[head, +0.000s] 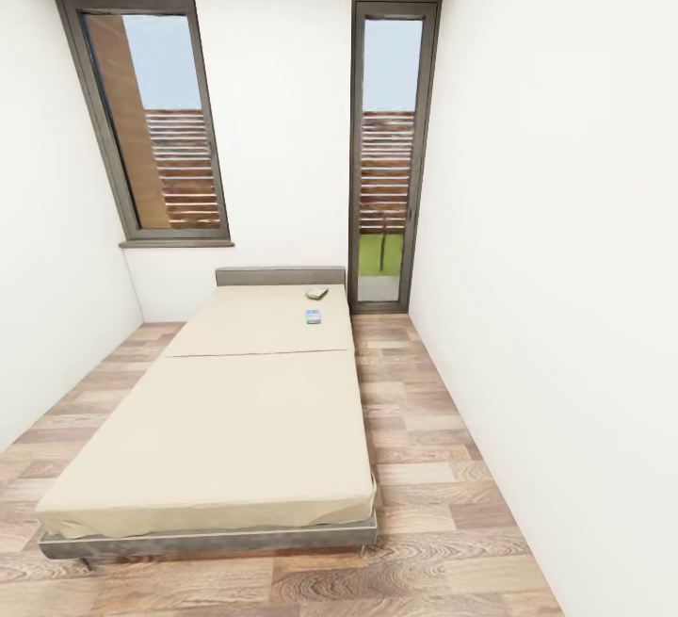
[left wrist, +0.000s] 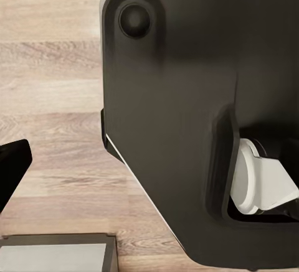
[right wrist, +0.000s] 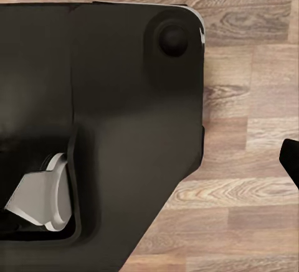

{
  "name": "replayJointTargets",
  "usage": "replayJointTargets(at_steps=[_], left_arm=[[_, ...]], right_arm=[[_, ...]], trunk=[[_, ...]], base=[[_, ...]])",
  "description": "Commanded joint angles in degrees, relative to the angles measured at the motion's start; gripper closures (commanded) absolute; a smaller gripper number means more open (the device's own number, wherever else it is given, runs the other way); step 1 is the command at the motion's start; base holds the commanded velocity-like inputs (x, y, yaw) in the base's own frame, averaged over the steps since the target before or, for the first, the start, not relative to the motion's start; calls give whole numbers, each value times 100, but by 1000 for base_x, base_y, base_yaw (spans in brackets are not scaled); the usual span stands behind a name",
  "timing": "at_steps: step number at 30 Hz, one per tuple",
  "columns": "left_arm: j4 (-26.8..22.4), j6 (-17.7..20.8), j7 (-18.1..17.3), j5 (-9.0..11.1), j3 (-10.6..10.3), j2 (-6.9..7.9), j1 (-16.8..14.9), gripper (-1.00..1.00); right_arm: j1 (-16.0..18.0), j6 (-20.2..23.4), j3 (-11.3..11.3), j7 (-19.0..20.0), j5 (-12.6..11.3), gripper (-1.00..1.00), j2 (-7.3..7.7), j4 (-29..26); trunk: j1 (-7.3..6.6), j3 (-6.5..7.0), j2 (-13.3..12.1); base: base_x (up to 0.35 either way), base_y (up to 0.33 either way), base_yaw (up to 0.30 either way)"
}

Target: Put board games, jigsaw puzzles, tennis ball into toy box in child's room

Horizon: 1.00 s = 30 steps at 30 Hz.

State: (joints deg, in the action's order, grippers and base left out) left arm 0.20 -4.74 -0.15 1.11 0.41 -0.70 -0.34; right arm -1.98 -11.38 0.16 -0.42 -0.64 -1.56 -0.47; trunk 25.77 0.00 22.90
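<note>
At the left end effector (left wrist: 9,172), only a dark fingertip is seen at the edge of the left wrist view, so whether it is wide or narrow cannot be told. Beyond it, the robot's dark base shell (left wrist: 174,110) is seen over the wood floor (left wrist: 50,66), with a white wheel part (left wrist: 261,185) tucked in a recess and the corner of a dark-framed pale grey panel at the view's edge.

At the right end effector (right wrist: 291,160), likewise only a dark tip is caught at the edge of the right wrist view, and its opening cannot be judged. The same dark shell (right wrist: 112,98) and a pale wheel part (right wrist: 43,197) are seen above the plank floor (right wrist: 249,160).

Out ahead, in the head view, the bed (head: 235,410) is seen lengthwise, its two beige mattress pads meeting at a seam, a grey headboard (head: 280,275) against the far wall. Two board games are lying on the far pad, near its right side: a green-and-white one (head: 316,293) close to the headboard and a blue one (head: 313,316) just in front of it, apart from each other. A window (head: 155,122) is set in the wall left of the bed, and a tall glazed door (head: 388,151) to its right.
</note>
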Motion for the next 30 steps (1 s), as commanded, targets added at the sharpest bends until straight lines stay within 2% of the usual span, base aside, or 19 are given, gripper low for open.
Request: replayJointTargets(at_steps=[1, 10, 16, 20, 25, 30], left_arm=[[7, -18, -2, 12, 3, 0, -1, -100], [7, -18, -3, 13, 3, 0, -1, -100], [7, -19, -2, 13, 3, 0, -1, -100], [7, -19, -3, 13, 3, 0, -1, -100], [7, -19, -2, 12, 3, 0, -1, -100], [-156, -180, 6, 45, 41, -33, -1, -100]], right_arm=[[-4, -11, 1, -8, -10, -100, -32, -5], [-4, 18, -2, -38, -23, -100, -109, -4], [-4, 38, -19, -41, -35, -100, -259, 0], [-4, 82, -49, -44, -34, -100, -300, 1], [-4, 154, -57, -46, -36, -100, -312, 1], [-5, -8, -47, -147, -11, -100, -150, -64]], trunk=[[2, 0, 2], [2, 0, 2], [2, -1, 2], [2, -11, 2], [2, -25, 2], [2, -25, 2]], base=[[0, 0, 0], [0, 0, 0], [0, 0, 0], [0, 0, 0], [0, 0, 0], [0, 0, 0]])
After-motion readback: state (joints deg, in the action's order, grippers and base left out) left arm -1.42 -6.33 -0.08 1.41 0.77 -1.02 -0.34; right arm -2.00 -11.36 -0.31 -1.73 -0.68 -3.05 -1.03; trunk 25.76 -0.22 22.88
